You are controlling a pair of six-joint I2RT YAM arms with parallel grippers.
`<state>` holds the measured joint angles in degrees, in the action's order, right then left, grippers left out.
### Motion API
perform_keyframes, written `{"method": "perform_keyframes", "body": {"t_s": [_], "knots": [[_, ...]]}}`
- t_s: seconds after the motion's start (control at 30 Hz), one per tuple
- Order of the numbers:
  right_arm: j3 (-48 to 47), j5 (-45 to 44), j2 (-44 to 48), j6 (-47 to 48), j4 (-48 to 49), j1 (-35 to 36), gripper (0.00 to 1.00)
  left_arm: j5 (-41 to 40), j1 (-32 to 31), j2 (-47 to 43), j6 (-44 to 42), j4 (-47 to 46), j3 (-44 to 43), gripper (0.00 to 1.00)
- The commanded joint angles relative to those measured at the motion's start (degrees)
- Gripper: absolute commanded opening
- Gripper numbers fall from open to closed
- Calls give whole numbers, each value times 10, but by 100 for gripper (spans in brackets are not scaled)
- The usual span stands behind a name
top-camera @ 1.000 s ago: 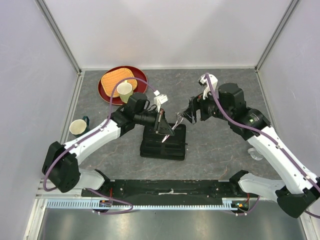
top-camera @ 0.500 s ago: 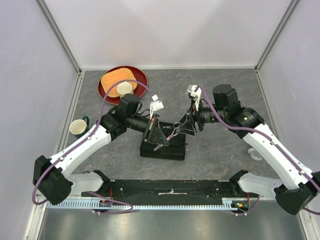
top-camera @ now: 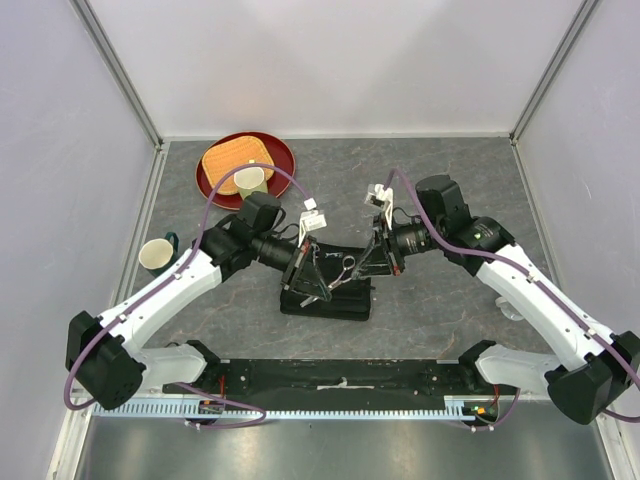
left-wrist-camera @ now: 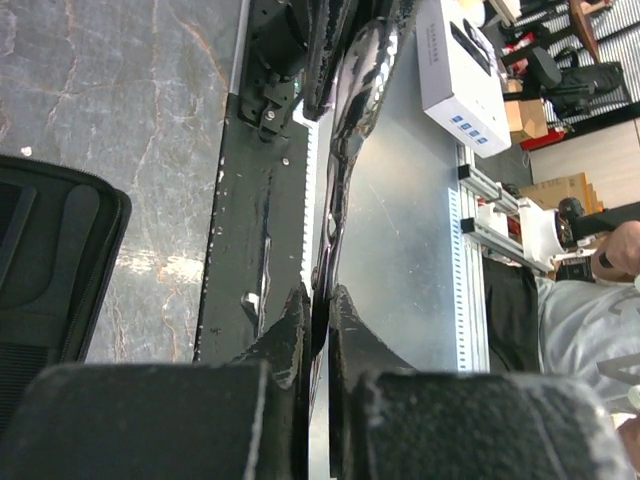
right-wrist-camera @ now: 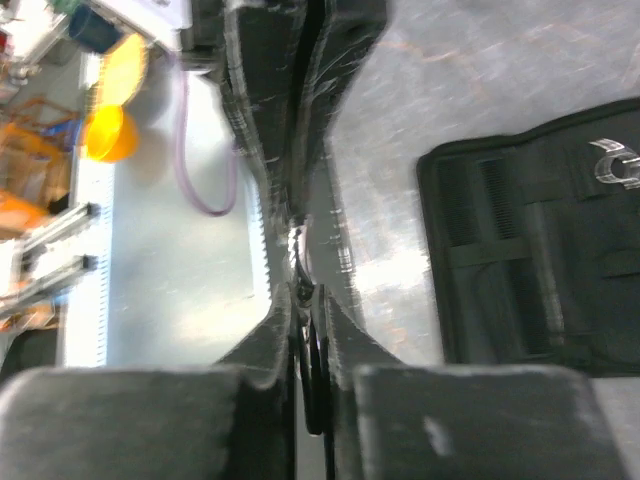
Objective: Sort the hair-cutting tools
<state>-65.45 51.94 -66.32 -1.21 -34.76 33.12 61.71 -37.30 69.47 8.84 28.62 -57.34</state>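
A pair of silver scissors (top-camera: 343, 270) hangs in the air over the open black zip case (top-camera: 325, 298). My left gripper (top-camera: 318, 272) is shut on the blade end; in the left wrist view the thin metal (left-wrist-camera: 335, 190) runs edge-on out from between the left gripper (left-wrist-camera: 318, 295). My right gripper (top-camera: 368, 262) faces it from the right. In the right wrist view the right gripper (right-wrist-camera: 310, 295) has its jaws pressed on the scissors' silver handle rings (right-wrist-camera: 316, 385). A silver piece (right-wrist-camera: 612, 165) lies in the case (right-wrist-camera: 540, 250). No comb is clear enough to name.
A red plate (top-camera: 272, 148) with an orange mat and a cup stands at the back left. A green mug (top-camera: 157, 255) sits by the left wall. A small clear object (top-camera: 512, 308) lies near the right arm. Walls close in three sides.
Both arms have moved toward the front and slightly left over the case. The right gripper has gone from wide open to closed round the scissors' handles, while the left has kept hold of the blades.
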Motion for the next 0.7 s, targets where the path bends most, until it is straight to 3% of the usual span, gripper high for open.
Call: {"method": "perform_keyframes", "body": {"t_s": [0.0,0.03,0.07,0.13,0.2,0.23,0.33,0.43,0.67], "knots": [[4,-2,1,-23,40,2,0,-3,1,-12,-22,2,-24,7],[8,-10,2,-32,43,2,0,-15,2,-14,-21,1,-24,29],[9,-21,3,-36,44,1,0,-26,2,-14,-19,1,-26,45],[16,-73,6,-52,50,1,0,-93,6,-18,-11,4,-30,69],[27,-116,9,-78,57,-2,0,-196,12,-22,15,5,-30,76],[43,-128,10,-93,78,-4,0,-319,16,-22,33,5,-27,84],[67,-168,5,-169,128,-12,0,-478,74,-10,118,7,-4,87],[100,-240,1,-229,176,-18,0,-520,143,-2,203,-7,36,87],[211,-365,6,-320,274,-49,0,-567,150,14,278,-81,127,83]]}}
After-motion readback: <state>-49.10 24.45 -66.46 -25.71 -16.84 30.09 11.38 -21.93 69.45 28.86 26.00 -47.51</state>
